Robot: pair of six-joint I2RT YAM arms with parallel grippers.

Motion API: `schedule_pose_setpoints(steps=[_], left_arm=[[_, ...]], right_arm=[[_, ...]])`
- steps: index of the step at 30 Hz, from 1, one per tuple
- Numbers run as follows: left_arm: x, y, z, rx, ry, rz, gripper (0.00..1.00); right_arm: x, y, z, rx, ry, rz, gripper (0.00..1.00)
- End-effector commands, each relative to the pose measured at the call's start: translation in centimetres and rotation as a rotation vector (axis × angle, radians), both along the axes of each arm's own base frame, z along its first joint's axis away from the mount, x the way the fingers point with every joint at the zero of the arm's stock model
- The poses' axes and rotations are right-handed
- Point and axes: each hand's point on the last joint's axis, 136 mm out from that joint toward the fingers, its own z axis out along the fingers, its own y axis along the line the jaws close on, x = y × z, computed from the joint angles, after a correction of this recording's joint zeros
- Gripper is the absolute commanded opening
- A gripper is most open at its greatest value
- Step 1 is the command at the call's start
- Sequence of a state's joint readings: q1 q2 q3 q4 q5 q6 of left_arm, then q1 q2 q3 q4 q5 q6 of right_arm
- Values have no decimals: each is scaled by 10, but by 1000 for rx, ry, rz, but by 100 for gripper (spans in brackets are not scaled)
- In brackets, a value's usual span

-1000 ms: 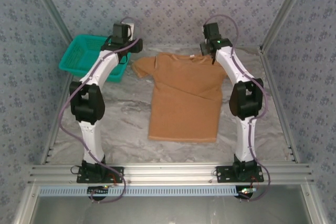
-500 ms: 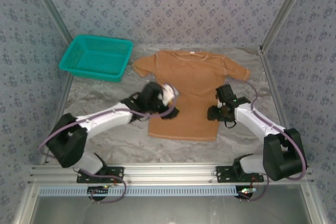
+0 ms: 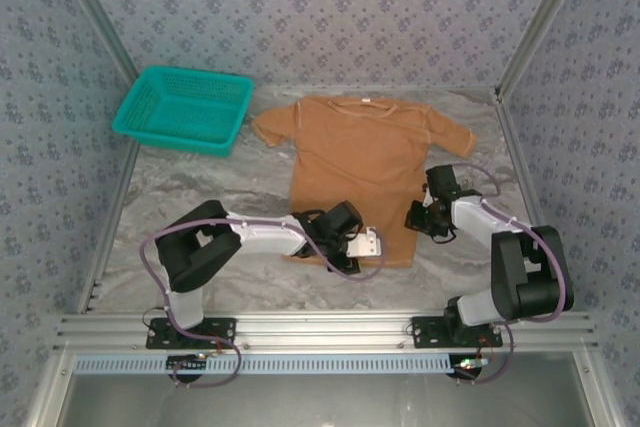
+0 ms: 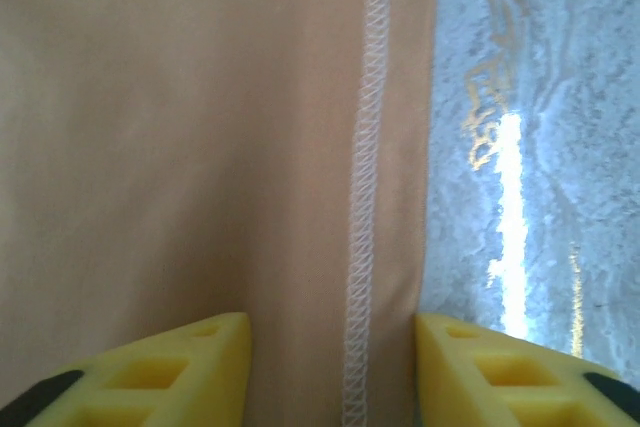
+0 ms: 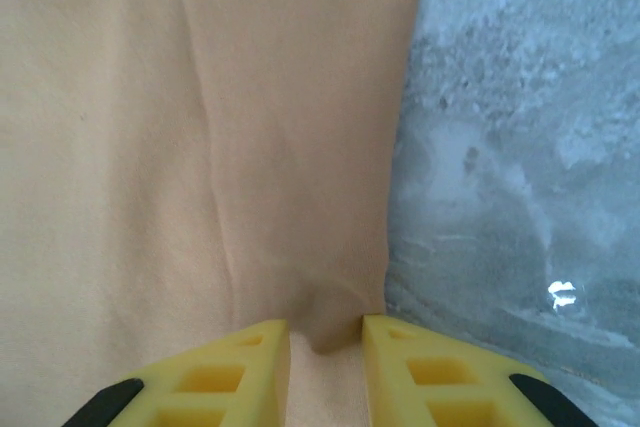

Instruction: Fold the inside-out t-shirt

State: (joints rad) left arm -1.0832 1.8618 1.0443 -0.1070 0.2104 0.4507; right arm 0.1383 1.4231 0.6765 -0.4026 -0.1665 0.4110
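The inside-out t-shirt (image 3: 355, 162) lies flat on the marbled table, collar and white neck tag at the far end. My left gripper (image 3: 365, 247) sits low at the shirt's near hem, near its middle. In the left wrist view the left gripper (image 4: 332, 367) is open, its yellow fingers astride the white-stitched hem (image 4: 365, 197), which lies flat between them. My right gripper (image 3: 418, 219) is at the shirt's right side edge. In the right wrist view the right gripper (image 5: 326, 362) has closed in on a puckered fold of the cloth (image 5: 200, 147).
A teal mesh basket (image 3: 185, 107) stands at the back left, apart from the shirt. Bare marbled table (image 3: 210, 187) lies left of the shirt and along the near edge. Patterned walls and metal frame posts close in the sides.
Both arms swung from the far end down to the shirt's near half. The left gripper came down to the hem. Both grippers narrowed, the right one bunching cloth at the side edge.
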Motion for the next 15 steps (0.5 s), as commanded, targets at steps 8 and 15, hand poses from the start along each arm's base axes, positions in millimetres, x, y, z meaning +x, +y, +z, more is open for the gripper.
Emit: schedule_pose_setpoints(steps=[8, 15], left_arm=[[20, -13, 23, -40, 60, 89, 2], [48, -12, 84, -213, 263, 286, 0]], right_arm=[[6, 1, 37, 19, -103, 38, 33], [-12, 16, 92, 90, -313, 117, 48]])
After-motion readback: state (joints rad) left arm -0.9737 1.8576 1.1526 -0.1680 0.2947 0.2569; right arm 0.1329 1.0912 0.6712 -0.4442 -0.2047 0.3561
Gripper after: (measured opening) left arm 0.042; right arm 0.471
